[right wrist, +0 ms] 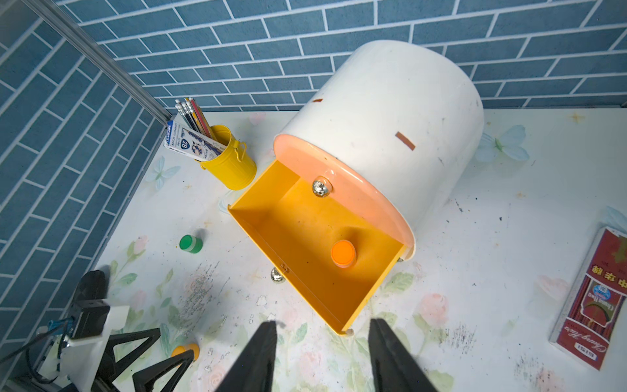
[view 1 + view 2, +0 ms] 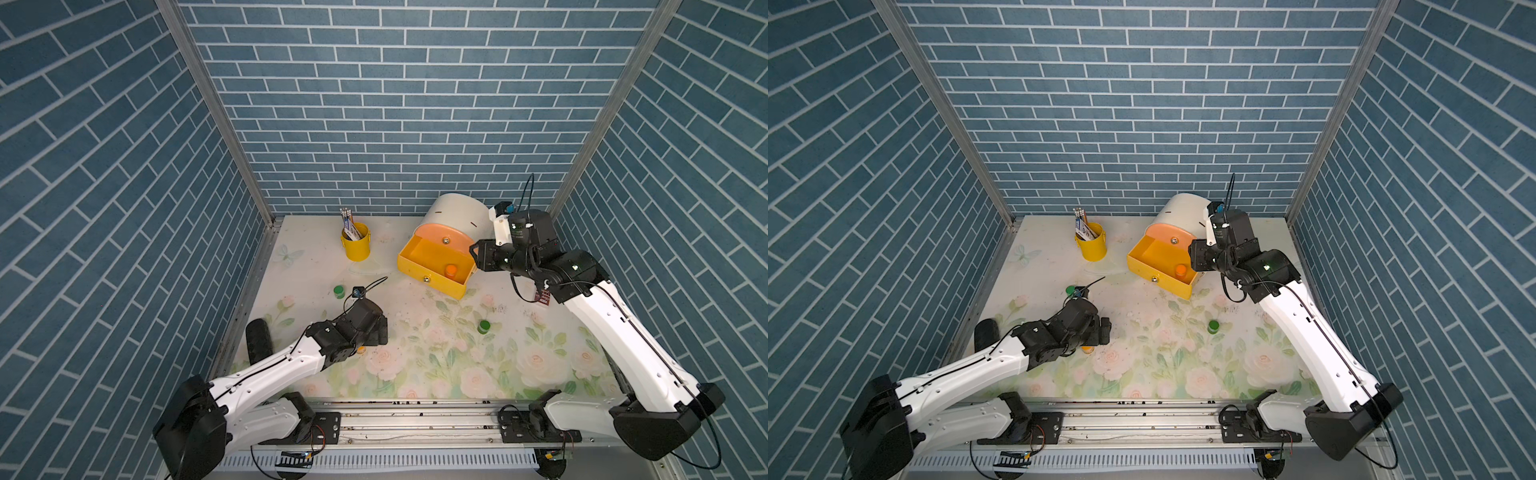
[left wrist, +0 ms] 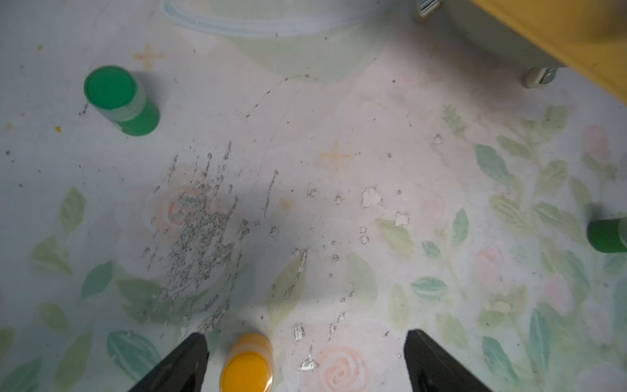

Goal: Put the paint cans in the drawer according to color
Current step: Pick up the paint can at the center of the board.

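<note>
Below the left end effector's (image 3: 305, 334) spread black fingers (image 3: 183, 366) sits a glossy round-lidded orange can (image 3: 247, 363); right end effector (image 1: 322, 321) slightly parted.

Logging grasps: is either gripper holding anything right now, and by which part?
Nothing held. Left gripper open above orange can; right gripper open, empty.

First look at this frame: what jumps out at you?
The yellow drawer stands pulled out of the white chest at the back right, with one orange paint can upright inside. Near the front left, the left end effector hangs open with a second orange can below its fingers, while two green cans stand loose on the floral mat.
</note>
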`<state>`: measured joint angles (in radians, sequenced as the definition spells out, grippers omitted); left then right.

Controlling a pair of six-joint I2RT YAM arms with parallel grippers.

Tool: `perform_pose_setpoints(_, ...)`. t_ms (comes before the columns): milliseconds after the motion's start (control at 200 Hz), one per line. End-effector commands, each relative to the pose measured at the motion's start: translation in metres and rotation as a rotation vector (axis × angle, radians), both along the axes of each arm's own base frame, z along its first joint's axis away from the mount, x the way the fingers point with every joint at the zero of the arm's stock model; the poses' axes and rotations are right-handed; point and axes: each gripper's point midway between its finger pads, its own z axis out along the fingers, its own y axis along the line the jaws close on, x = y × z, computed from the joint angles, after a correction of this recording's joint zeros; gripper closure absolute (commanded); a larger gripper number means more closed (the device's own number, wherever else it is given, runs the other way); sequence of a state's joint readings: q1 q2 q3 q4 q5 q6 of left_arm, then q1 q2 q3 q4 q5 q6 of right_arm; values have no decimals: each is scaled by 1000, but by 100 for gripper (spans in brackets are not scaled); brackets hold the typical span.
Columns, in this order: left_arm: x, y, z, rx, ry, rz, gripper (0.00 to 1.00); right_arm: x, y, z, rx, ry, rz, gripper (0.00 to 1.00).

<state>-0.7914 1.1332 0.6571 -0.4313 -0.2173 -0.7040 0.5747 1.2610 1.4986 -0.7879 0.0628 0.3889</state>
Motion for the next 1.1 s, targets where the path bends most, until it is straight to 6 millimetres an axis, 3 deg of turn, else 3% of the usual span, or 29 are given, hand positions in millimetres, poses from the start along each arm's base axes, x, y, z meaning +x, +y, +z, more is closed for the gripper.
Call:
perform_pose_setpoints(0,-10,17,-22,47,71,78,7,-1,-1,6,48,-30,-13,51)
perform_pose_setpoints(235,-17,23,-42,71,120,98,14,-7,-5,-4,53,-14,-20,51)
perform_pose_setpoints(630,-21,28,-58,105,150,109,31,-12,-7,-9,53,-10,-18,51)
perform_pose_setpoints(760,-22,31,-61,134,155,104,43,-13,-6,-7,66,-20,-11,51)
perform_pose_setpoints(1095,-23,32,-68,155,174,103,45,-14,-5,-10,68,-17,-2,51)
